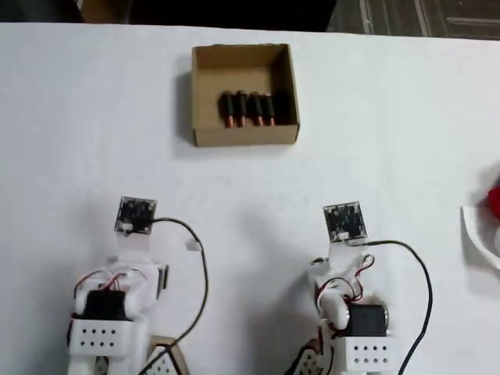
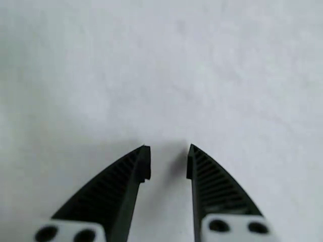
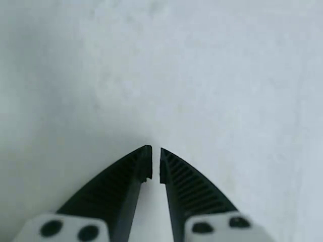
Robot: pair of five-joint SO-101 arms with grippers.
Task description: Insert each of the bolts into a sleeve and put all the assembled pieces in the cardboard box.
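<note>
Nearest, at the table's [image 1: 94, 117] near edge: two arms [image 1: 109, 312] folded low side by side, white housings, red and black wiring, a small camera board on each wrist facing the far side. No telling from the wrist views which arm is which, both looking down on plain white surface. Left gripper [image 2: 168, 161] just above that surface, black ribbed tips parted by a modest gap, nothing between them. Right gripper [image 3: 155, 164] likewise low over the white, tips all but together with only a thin slit showing, clamped on nothing. Well apart from both, toward the far side and roughly centred: the cardboard box [image 1: 205, 94], open-topped, shallow. Inside, along its near-right part, a row of assembled pieces [image 1: 248, 108] lying side by side, copper-coloured bodies with black ends; four easily counted, possibly a darker fifth at the right end, too small to say. Judged done or very nearly: every bolt and sleeve that can be made out already joined and boxed, both grippers idle. Surface white, matte, faintly mottled, evenly lit. At the right edge, part of a white dish [image 1: 476, 234] with something red [image 1: 494, 199] in it. Beyond the far edge, a dark strip of room, tiled floor at far right.
</note>
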